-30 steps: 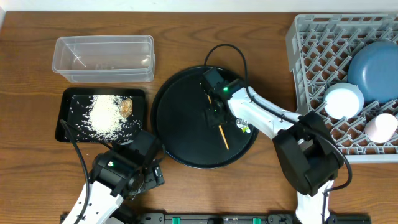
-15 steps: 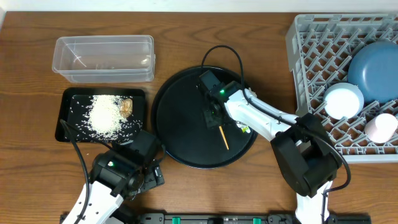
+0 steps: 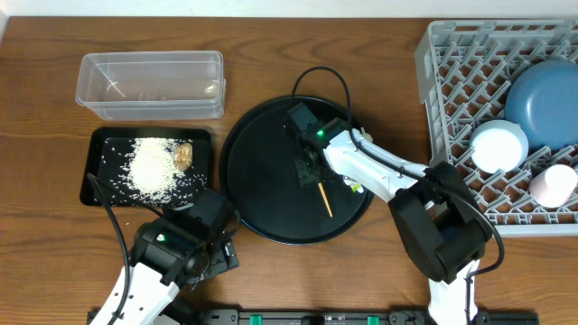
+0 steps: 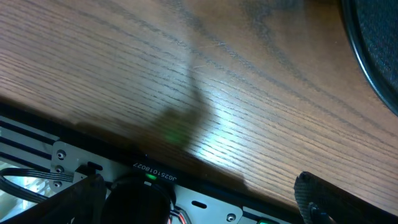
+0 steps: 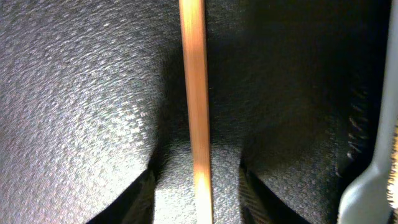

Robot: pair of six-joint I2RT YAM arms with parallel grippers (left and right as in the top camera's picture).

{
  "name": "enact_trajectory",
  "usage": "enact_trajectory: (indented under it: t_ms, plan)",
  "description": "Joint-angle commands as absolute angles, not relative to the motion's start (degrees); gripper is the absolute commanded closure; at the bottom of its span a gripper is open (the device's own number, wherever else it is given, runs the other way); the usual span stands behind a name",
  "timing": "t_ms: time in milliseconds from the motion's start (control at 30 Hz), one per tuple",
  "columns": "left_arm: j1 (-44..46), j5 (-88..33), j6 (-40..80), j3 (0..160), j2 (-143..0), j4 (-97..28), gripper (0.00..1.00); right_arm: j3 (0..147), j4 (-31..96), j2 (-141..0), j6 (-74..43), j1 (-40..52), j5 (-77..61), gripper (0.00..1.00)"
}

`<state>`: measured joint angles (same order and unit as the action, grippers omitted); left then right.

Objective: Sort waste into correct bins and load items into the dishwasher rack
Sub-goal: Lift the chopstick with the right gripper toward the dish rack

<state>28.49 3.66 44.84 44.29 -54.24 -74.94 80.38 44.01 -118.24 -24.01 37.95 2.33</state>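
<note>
A thin wooden stick (image 3: 323, 199) lies on the large round black tray (image 3: 257, 181). My right gripper (image 3: 307, 168) is low over the stick's far end. In the right wrist view the stick (image 5: 196, 93) runs between the two fingers (image 5: 140, 199) with a gap on each side; the jaws are open around it. A yellow-green wrapper (image 3: 354, 187) peeks out beside the right arm. Rice (image 3: 153, 167) and a brown lump (image 3: 183, 155) lie in the shallow black tray (image 3: 97, 191). My left gripper (image 4: 199, 205) hangs wide open and empty at the table's front edge.
The clear tub (image 3: 152, 86) stands behind the shallow tray. At the right, the grey rack (image 3: 452, 81) holds a dark blue plate (image 3: 546, 99), a white bowl (image 3: 498, 144) and a pink cup (image 3: 553, 185). A pale object (image 5: 373, 180) edges the right wrist view.
The right gripper has shifted slightly left over the round tray and its jaws have narrowed a little around the stick. The left arm has not moved.
</note>
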Motion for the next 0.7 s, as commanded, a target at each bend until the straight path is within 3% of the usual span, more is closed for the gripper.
enact_trajectory:
  t_ms: [0, 300, 667]
  plan:
    - [28.18, 4.99, 45.28, 44.34, -54.24, -75.13, 0.02, 79.83, 43.40, -121.95, -24.84, 38.33, 2.57, 0.71]
    - [28.21, 4.99, 45.28, 44.34, -54.24, -75.13, 0.02, 80.05, 44.34, -121.75, -24.84, 38.20, 1.74, 0.99]
    - [28.18, 4.99, 45.28, 44.34, -54.24, -75.13, 0.02, 88.92, 54.41, -121.71, -24.84, 37.60, 1.06, 0.99]
